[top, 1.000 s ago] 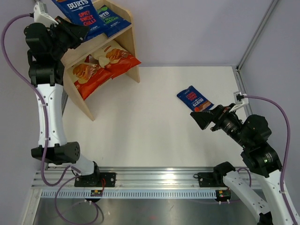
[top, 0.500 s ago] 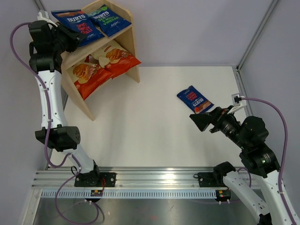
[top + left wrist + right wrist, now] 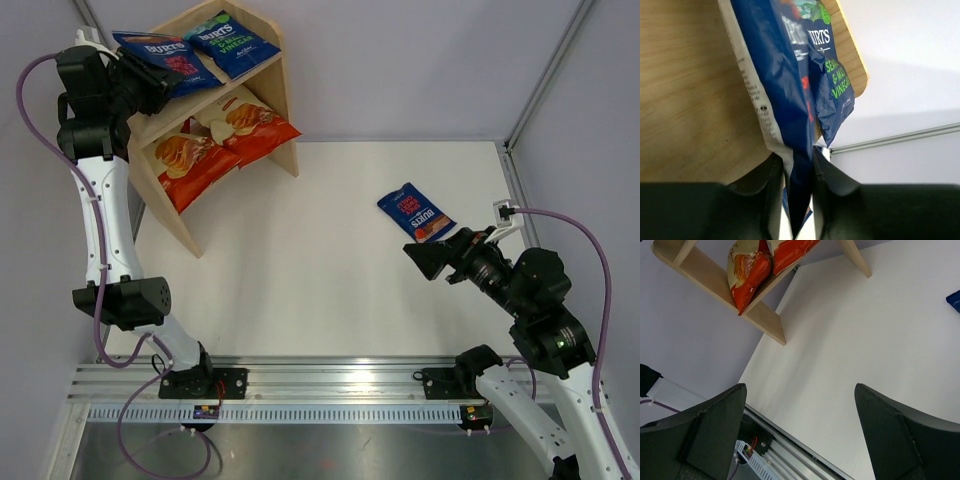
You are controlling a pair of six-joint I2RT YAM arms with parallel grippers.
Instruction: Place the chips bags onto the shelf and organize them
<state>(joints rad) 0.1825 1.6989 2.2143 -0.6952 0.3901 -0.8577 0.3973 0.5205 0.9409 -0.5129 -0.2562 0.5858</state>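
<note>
1. Up at the shelf point(image 3: 286, 120), the left tool point(image 3: 798, 165) is at the top tier's left end, and a blue bag with red lettering point(image 3: 165, 55) lies on that top board.
2. From the wrist camera, that bag's lower edge runs straight down between the two fingers point(image 3: 771, 190). They look closed on it, touching both sides, though how firm the pinch is can't be read from this angle.
3. Right beside it on the same tier sits the blue bag with green lettering point(image 3: 228, 42), toward the shelf's right end, the two bags touching or very nearly so.
4. One tier down, two orange-red bags, one on the left point(image 3: 190, 165) and one on the right point(image 3: 255, 120), lean side by side on the sloping lower board, their bottoms poking out past the front of the shelf.
5. Well to the right of the shelf, a third blue bag point(image 3: 417, 212) lies flat on the white tabletop point(image 3: 330, 260), alone.
6. The right tool point(image 3: 800, 390) hangs just past that bag on the side away from the shelf, jaws spread wide, nothing between them, not touching the bag.
</note>
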